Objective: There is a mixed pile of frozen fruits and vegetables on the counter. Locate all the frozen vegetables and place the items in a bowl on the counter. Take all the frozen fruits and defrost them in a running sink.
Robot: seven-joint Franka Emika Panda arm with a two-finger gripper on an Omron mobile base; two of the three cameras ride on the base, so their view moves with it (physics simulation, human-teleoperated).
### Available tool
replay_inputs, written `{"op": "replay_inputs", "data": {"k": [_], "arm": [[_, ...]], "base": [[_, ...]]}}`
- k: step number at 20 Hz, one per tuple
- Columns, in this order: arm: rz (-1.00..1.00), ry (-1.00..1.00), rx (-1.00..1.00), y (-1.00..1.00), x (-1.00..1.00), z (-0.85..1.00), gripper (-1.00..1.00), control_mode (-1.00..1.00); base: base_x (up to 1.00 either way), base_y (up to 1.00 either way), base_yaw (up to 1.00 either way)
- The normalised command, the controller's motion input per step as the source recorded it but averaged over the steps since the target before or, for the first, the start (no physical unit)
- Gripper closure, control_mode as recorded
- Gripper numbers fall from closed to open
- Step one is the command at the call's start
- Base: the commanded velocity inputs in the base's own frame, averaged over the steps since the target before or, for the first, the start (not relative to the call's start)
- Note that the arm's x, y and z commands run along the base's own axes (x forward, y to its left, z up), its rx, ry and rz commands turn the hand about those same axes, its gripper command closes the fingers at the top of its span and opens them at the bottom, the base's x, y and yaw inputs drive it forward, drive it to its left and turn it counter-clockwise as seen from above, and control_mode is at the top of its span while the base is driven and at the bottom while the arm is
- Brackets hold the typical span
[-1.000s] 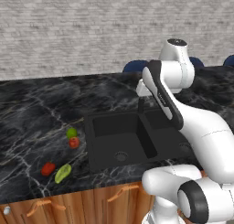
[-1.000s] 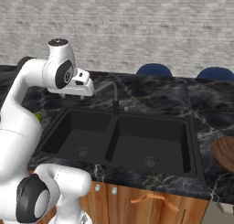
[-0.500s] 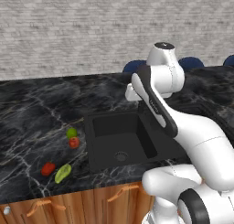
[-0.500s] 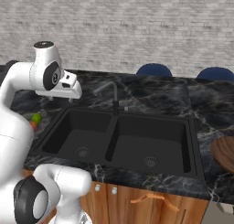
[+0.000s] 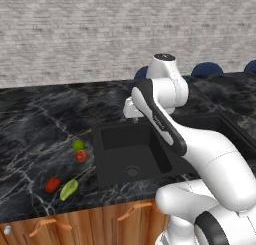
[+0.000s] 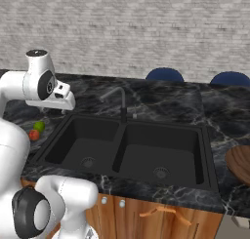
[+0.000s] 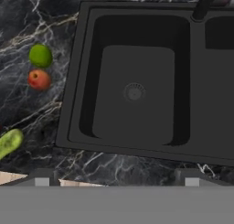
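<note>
Gripper (image 7: 116, 176) hangs high over the left basin of the sink (image 5: 145, 176), looking almost straight down; its two fingertips (image 7: 42, 176) stand wide apart at the bottom of the hand view with nothing between them, so the hand is open and empty. From the left base view the white arm rises from the lower right and arches over the sink, hand (image 5: 131, 109) above the sink's back edge. The four produce pieces sit on the counter (image 5: 35, 134) left of the sink. Green ball (image 7: 40, 55) and red-orange ball (image 7: 39, 79) lie just beside each other, close to the sink's left rim but not on it; whether they touch I cannot tell. Yellow-green oblong (image 5: 69, 189) and red chunk (image 5: 52, 184) lie nearer the counter's front edge, just beside each other and apart from the two balls. Both basins are bare black with round drains; the slim faucet (image 6: 117, 102) stands at the back rim between the basins. No water is visible at the faucet. Open marble runs between the balls and the front pair, and more behind them toward the brick wall (image 5: 75, 34). A round wooden bowl (image 6: 239, 163) sits on the counter to the right of the sink, well apart from the pile.
</note>
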Motion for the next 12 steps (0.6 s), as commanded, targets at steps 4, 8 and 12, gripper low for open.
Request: {"op": "replay_inputs", "data": {"k": [4, 8, 12], "arm": [[0.03, 0.06, 0.02, 0.42, 0.0, -0.11, -1.0, -1.0], [0.04, 0.06, 0.02, 0.47, -0.02, -0.13, -1.0, -1.0], [0.04, 0.07, 0.02, 0.47, -0.02, -0.16, -1.0, -1.0]], "base": [[0.0, 0.0, 0.0], [0.0, 0.0, 0.0], [0.0, 0.0, 0.0]]}}
